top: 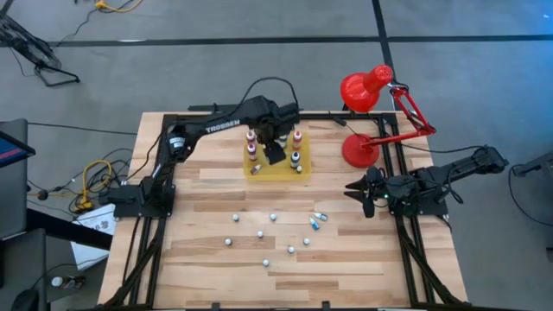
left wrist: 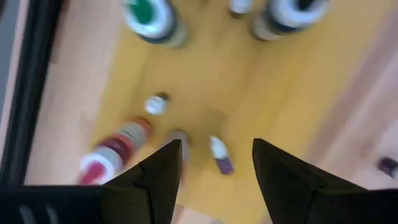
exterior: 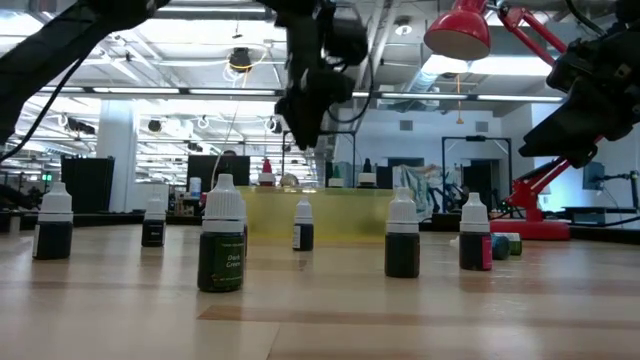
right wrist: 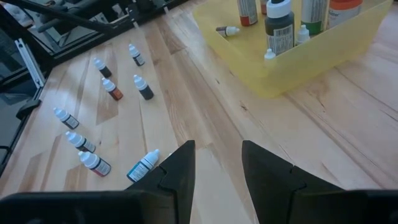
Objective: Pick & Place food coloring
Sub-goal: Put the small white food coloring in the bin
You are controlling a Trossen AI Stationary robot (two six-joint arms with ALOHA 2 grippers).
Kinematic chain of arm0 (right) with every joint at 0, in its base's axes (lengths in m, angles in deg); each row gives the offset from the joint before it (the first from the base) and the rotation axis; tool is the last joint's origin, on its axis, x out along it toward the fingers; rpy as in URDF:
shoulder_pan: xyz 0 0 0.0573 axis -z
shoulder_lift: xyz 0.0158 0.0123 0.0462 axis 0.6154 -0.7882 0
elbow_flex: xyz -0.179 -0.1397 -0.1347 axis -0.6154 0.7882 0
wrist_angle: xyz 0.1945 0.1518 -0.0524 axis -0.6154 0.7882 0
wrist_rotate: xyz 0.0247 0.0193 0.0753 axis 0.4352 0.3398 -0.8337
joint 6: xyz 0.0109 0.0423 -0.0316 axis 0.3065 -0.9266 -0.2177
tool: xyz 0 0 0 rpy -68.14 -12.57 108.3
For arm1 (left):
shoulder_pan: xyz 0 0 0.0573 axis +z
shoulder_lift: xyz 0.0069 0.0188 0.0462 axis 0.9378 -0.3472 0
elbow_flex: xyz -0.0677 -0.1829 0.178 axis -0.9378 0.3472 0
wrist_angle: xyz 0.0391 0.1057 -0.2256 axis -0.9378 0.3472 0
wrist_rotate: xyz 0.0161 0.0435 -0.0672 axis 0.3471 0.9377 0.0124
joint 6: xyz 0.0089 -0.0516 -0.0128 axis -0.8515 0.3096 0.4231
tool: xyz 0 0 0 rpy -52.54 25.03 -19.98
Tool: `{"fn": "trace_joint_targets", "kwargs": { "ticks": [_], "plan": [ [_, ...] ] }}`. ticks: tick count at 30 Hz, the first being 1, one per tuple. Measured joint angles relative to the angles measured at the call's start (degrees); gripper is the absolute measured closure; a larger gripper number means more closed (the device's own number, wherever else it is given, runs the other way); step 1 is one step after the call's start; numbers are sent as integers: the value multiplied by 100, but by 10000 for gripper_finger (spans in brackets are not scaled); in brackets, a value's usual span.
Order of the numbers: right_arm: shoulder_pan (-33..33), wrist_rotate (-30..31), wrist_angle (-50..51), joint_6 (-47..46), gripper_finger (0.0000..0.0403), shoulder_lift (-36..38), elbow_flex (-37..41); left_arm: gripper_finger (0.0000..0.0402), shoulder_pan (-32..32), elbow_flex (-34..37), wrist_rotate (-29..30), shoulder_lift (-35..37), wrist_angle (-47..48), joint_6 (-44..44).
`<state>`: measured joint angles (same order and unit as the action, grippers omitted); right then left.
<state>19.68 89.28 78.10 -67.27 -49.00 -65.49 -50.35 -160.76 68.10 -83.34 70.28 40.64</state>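
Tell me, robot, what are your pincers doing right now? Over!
Left pincer open above yellow tray, empty. Right pincer idle at table's right edge. Small bottles standing on the table, waiting. Nothing in the way.

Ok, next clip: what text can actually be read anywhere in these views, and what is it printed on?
"TROSSEN": white letters on the left arm, seen from above.
"Dark Green": label of the nearest dropper bottle in the low view; the smaller print under it is too small to read.
Labels on the other bottles, on the table and in the yellow tray: too small or blurred to read.
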Motion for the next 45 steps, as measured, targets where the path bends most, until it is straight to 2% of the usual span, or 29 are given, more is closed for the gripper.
{"fn": "trace_joint_targets", "kwargs": {
  "ticks": [10, 14, 18, 26, 30, 34, 36, 40, 45],
  "plan": [
    [0, 0, 0, 0, 281, 2, 0, 211, -1415, -189, 712, 4, 575, 813],
    [0, 0, 0, 0, 281, 2, 0, 211, -1929, -189, 1234, 4, 766, 1035],
    [0, 0, 0, 0, 281, 2, 0, 211, -2349, 85, 1660, 20, 764, 1325],
    [0, 0, 0, 0, 281, 1, 0, 211, -2790, 1000, 869, 9, 771, 2252],
    [0, 0, 2, 2, 281, 0, 0, 211, -3035, 1412, 950, 152, 743, 2838],
    [0, 0, 1, 0, 281, 0, 0, 211, -3270, 2126, 1106, 568, 766, 3595],
    [0, 0, 1, 1, 281, 1, 0, 211, -3322, 2558, 923, 793, 654, 4054],
    [0, 0, 3, 0, 281, 0, 0, 211, -3326, 3538, 372, 1393, 8, 4907],
    [0, 0, 5, 0, 281, 0, 0, 211, -3295, 4876, 28, 2229, -1373, 5590]
  ]
}}
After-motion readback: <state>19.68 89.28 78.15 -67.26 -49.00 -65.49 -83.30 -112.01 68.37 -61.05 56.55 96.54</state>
